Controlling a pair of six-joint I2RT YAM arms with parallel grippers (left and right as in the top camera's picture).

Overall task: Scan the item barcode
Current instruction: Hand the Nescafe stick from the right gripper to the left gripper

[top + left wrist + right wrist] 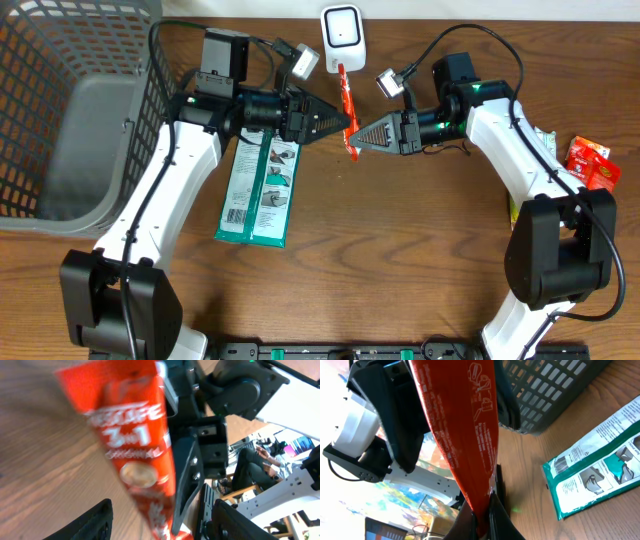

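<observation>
The right claw (482, 510) is closed tight on one end of the long red foil stick sachet (345, 95), and the rest of the sachet runs clear of its fingertips towards the white box-shaped barcode scanner (341, 30), which sits just beyond the sachet's free end. The left claw (343, 122) faces the right claw tip to tip and is open about two-thirds wide, with the sachet standing between its fingers (95, 520) but not clamped by them. The printed front with the brand lettering is turned towards the left claw, and the back panel of small print towards the right claw. A barcode cannot be made out on either face. The step in hand is judged to be handover of the sachet from the right claw to the left claw. For a good read, the face carrying the code should be turned square to the window by rolling the left wrist after the handover. The foil should be held flat and steady, since creases and glare are likely to spoil a read. The left claw should be closed on the sachet to take it over, before the right claw opens. The flat green-and-white packet (258, 185) beside the left claw needs no handling.
</observation>
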